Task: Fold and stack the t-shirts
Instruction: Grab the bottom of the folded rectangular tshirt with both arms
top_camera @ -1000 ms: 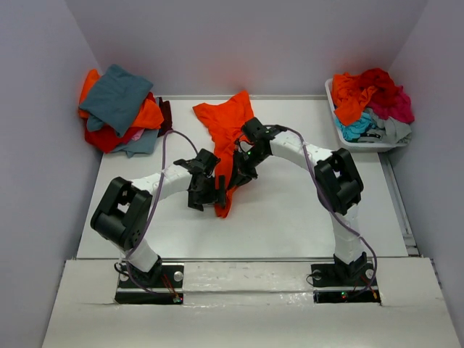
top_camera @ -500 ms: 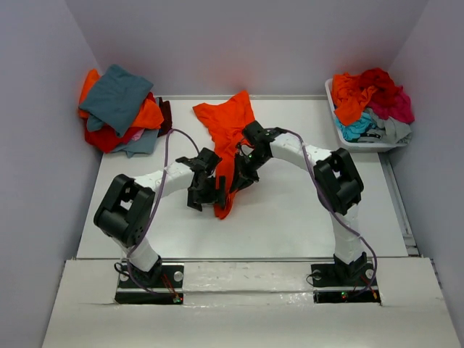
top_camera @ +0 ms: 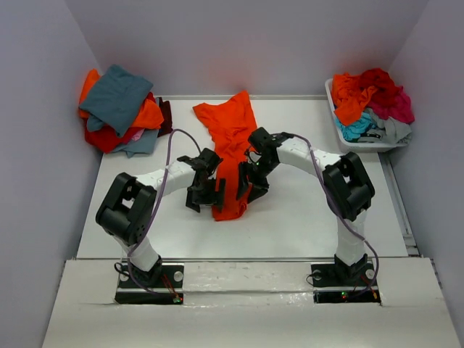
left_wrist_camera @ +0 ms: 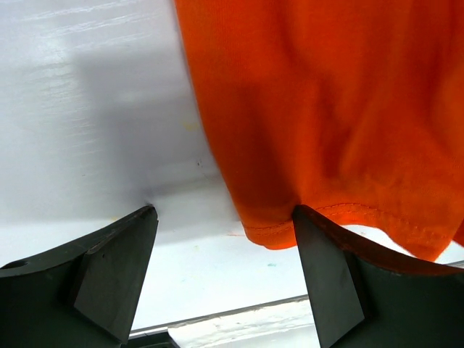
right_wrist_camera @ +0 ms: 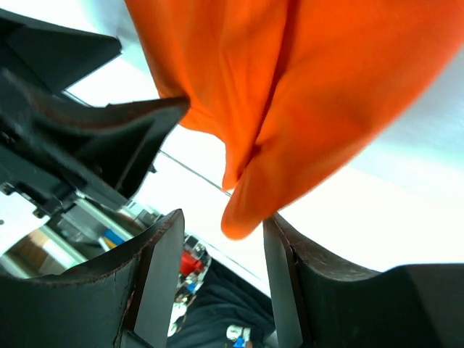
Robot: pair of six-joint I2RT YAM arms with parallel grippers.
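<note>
Top external view: the orange t-shirt (top_camera: 230,138) lies lengthwise down the middle of the table (top_camera: 304,217), its far end spread flat near the back edge and its near end gathered into a narrower strip. The left gripper (top_camera: 204,194) and the right gripper (top_camera: 250,187) flank that near end, one on each side, low over the cloth. This placement suits taking the two hem corners together so the shirt can be drawn out flat or folded over.

In the left wrist view the jaws stand wide. The stitched hem of the shirt (left_wrist_camera: 326,109) comes down against the inner face of the right-hand finger (left_wrist_camera: 333,275), and bare table shows across the rest of the gap, so nothing is held.

In the right wrist view the jaws are parted as well. A rounded fold of orange cloth (right_wrist_camera: 246,210) hangs loose between the fingers (right_wrist_camera: 156,275), unpinched, close to the right-hand finger.

The shirt therefore rests on the table under its own weight, and folding looks barely begun. A pile of folded t-shirts (top_camera: 119,109) sits at the far left corner, where finished ones evidently go. Crumpled t-shirts (top_camera: 370,94) wait in the white bin (top_camera: 362,146) at the far right.
</note>
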